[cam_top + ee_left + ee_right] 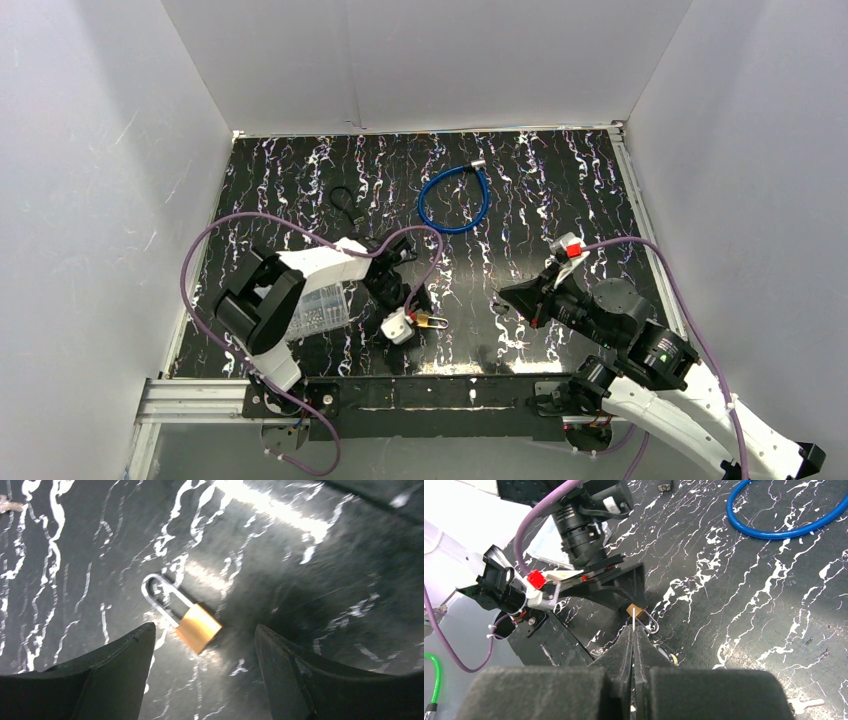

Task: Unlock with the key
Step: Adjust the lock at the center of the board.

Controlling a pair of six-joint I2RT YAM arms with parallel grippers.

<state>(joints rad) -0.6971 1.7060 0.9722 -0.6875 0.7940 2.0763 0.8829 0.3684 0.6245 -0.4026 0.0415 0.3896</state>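
the padlock [432,321] is seen lying flat near the near edge of the surface, left of centre, directly under the left gripper [205,629]. its jaws are spread wide with nothing grasped, and the lock's long axis is set diagonally between them. the right gripper [634,632], clamped on what appears to be the thin key [634,620], is aimed at the lock from the right, well apart.

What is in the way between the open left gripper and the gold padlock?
Nothing that I can see. The padlock lies on the table, straight ahead of the open left gripper, untouched.
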